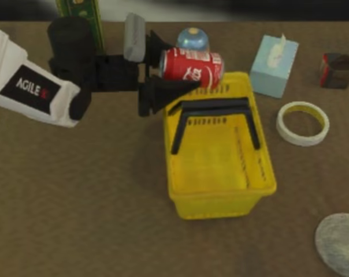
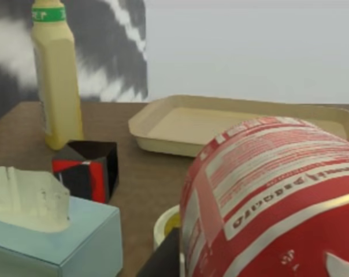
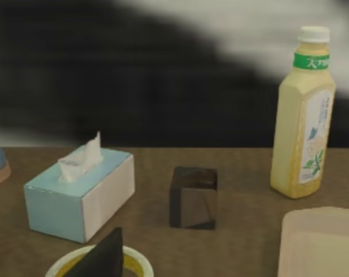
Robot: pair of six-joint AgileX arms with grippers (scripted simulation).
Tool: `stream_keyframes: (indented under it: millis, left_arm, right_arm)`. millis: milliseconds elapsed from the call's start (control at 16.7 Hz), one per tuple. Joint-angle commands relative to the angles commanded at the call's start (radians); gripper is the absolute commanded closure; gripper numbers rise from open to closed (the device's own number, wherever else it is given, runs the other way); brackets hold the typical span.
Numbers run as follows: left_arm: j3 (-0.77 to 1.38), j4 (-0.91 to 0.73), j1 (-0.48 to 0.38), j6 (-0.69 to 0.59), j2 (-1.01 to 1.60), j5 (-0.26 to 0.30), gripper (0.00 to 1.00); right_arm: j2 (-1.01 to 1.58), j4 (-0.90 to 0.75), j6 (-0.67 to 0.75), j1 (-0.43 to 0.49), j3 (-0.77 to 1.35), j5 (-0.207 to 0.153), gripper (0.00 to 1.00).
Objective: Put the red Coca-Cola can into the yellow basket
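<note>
surface: brown matte table, faint woven texture; blurred grey-black backdrop at the far edge.
left gripper: black, two wedge-shaped fingers clamped on the red coca-cola can, one on its far side, one on its near side; white arm reaches in from the left.
red coca-cola can: one, glossy metal cylinder, white script, lying on its side in the grip, at the far rim of the yellow basket, roughly over its far-left corner; fills the left wrist view with small white print.
yellow basket: one, rectangular moulded plastic, slotted walls, nothing visible inside it; black handles folded across the far half.
right arm: not visible from above; a dark finger tip shows in its wrist view, cannot tell open or closed.
tissue box: one, pale blue cardboard, white tissue sticking up, right of the basket.
tape roll: one, white ring, yellowish inner face, near side of the tissue box.
cube: one, dark glossy with red faces, far right.
bottle: one, pale yellow plastic, green band, white cap.
tray: one, beige, shallow, rounded corners.
grey disc: one, near right corner, speckled.
blue dome: one, just beyond the can.
green tin: one, tall, far left.
</note>
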Motion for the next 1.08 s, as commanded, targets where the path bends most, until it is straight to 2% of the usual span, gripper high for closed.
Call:
stream_keyframes:
  millis: [600,1080]
  left_arm:
    - [0.0,0.0,0.0,0.0,0.0,0.0,0.02]
    - [0.0,0.0,0.0,0.0,0.0,0.0,0.0]
  right_arm:
    - [0.0,0.0,0.0,0.0,0.0,0.0,0.0]
    - [0.0,0.0,0.0,0.0,0.0,0.0,0.0]
